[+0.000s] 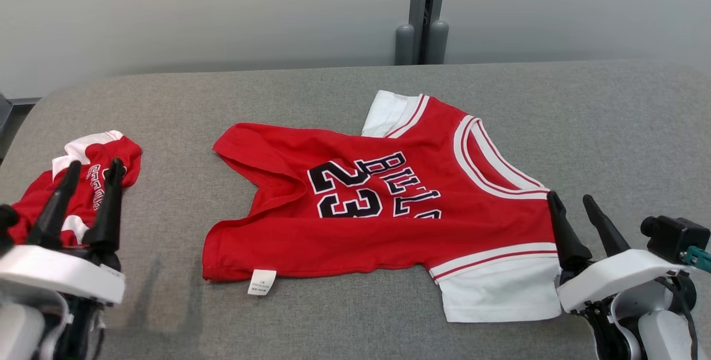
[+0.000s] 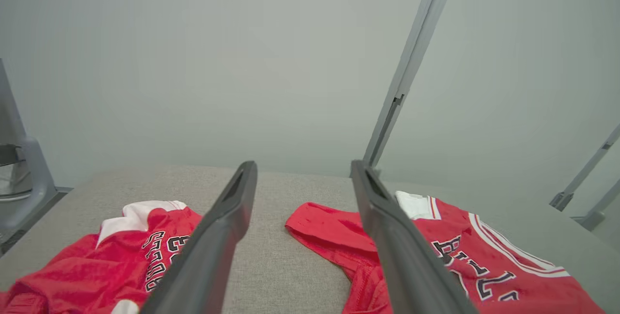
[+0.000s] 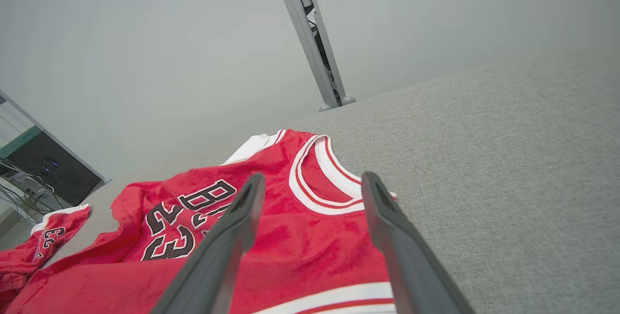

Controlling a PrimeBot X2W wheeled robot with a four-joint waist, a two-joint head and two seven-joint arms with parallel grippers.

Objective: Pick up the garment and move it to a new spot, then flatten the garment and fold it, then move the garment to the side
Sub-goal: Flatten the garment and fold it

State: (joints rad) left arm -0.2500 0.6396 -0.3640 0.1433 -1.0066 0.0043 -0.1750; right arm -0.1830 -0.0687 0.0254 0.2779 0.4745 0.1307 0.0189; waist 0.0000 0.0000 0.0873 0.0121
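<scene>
A red garment with white trim, white sleeves and a black "23" lies spread, with some wrinkles, in the middle of the grey table. A second red garment of the same kind lies bunched at the table's left edge. My left gripper is open well above the table, nothing between its fingers. In the left wrist view the left gripper frames bare table between the bunched garment and the spread one. My right gripper stands open by the spread garment's right shoulder; the right wrist view has the right gripper above the collar.
A grey post stands against the pale wall behind the table. A white label sticks out from the spread garment's near hem. Bare grey table runs along the back and to the far right.
</scene>
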